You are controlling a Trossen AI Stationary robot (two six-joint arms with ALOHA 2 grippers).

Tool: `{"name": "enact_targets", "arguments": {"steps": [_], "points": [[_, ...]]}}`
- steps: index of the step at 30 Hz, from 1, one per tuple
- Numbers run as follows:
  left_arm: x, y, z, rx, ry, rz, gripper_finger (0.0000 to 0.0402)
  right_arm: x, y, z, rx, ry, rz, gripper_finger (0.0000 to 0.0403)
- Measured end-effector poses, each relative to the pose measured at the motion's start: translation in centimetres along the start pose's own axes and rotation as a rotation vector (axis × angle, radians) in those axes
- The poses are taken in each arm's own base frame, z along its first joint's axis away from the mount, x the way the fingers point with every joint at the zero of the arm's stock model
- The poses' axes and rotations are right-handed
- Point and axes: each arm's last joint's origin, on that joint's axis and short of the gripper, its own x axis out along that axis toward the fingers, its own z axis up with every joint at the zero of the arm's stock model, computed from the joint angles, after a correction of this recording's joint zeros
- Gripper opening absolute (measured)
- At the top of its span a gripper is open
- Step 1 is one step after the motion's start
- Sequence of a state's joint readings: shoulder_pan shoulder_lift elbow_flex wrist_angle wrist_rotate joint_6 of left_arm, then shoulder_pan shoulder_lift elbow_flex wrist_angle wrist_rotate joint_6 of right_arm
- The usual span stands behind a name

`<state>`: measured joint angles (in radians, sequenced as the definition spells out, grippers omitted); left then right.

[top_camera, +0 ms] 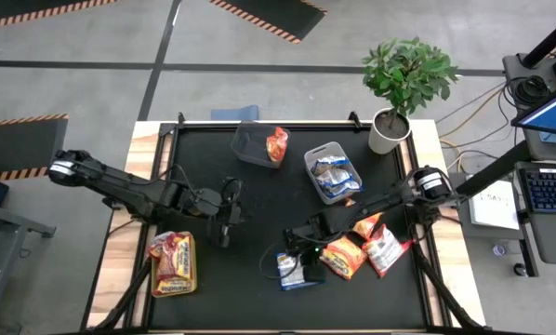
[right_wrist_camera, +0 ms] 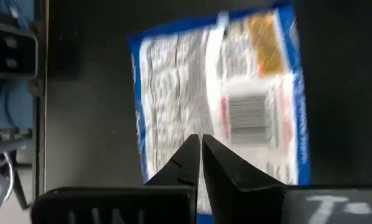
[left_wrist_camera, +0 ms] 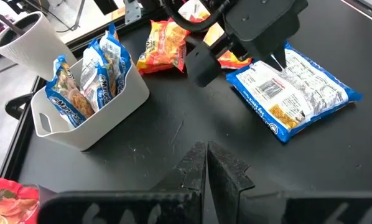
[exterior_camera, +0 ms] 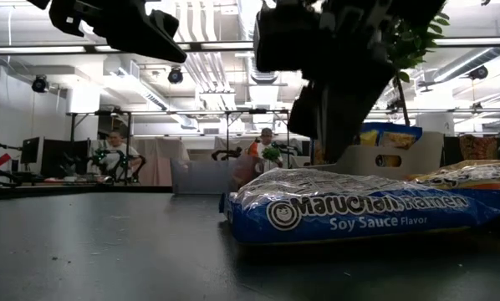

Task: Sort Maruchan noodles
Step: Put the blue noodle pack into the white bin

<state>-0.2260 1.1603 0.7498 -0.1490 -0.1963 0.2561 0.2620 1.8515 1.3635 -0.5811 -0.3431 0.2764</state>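
Right in front of me, a blue noodle packet (exterior_camera: 359, 213) lies flat on the black bench (top_camera: 259, 205). It is crinkly and shiny. I read "Maruchan Ramen" and "Soy Sauce Flavor" on it. My right gripper (top_camera: 295, 249) hangs just above it, jaws together, holding nothing. Orange packets (top_camera: 345, 255) lie beside it. My left gripper (top_camera: 226, 223) waits mid-bench, jaws together too. Farther off, a white bin (top_camera: 332, 172) holds more blue packets, and a grey bin (top_camera: 256, 145) holds an orange one. Behind, a potted plant (top_camera: 403, 79), and people sitting in the room.
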Motion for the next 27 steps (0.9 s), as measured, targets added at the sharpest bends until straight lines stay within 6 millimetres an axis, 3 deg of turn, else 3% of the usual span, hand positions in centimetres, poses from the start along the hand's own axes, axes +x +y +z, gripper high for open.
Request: {"name": "enact_targets", "arguments": {"steps": [15,27], "points": [[0.0,0.0,0.0,-0.020,0.001,0.003,0.0000,2.3,-1.5,-1.3,0.022,-0.113,0.084,0.0009],[0.0,0.1,0.3,-0.029,-0.033,0.011,0.0000,0.9,-4.8,0.3,-0.102,-0.248,-0.035,0.0009]]}}
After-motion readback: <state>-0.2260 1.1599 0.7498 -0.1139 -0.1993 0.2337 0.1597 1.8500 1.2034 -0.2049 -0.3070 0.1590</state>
